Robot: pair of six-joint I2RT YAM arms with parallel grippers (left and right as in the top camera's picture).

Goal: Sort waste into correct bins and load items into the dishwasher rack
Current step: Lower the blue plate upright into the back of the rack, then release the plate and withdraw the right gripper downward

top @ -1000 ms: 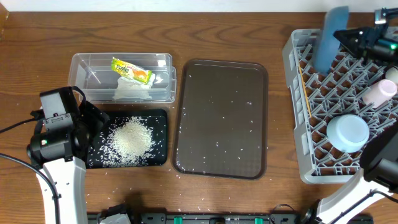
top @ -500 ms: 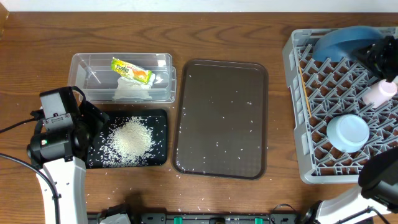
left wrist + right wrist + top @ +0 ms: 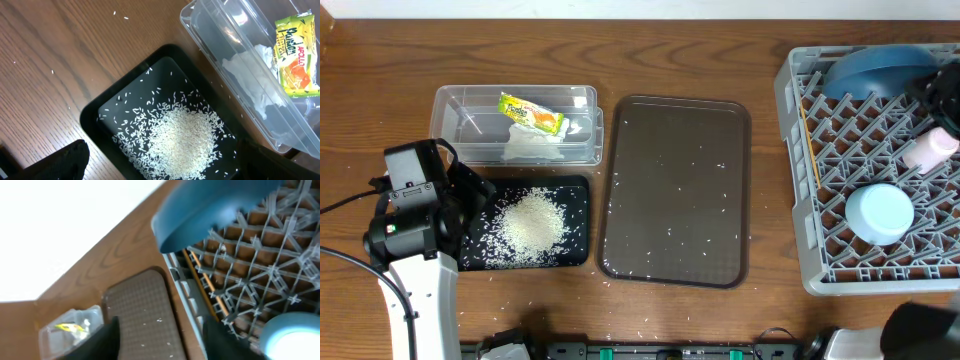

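The blue plate (image 3: 875,68) lies tilted in the far corner of the grey dishwasher rack (image 3: 798,200), free of any gripper. The rack also holds chopsticks (image 3: 810,145), a pink-lined cup (image 3: 930,150) and an upturned white bowl (image 3: 880,213). My right gripper (image 3: 162,342) is open and empty, just below the plate (image 3: 215,210) in its wrist view. The left gripper (image 3: 165,170) hangs open over the rice (image 3: 182,137) in the black tub (image 3: 575,190). The clear tub (image 3: 455,105) holds the snack wrapper (image 3: 532,113) and the tissue (image 3: 535,148).
A flat brown tray (image 3: 675,190) with scattered rice grains lies between the tubs and the rack. A few grains lie on the wood near the tray's front edge. The left arm (image 3: 415,200) stands at the black tub's left side.
The right gripper held the blue plate upright over the rack; it has opened, and the plate has tipped down onto the rack's far corner. The gripper has drawn back to the right. The left arm is unchanged.
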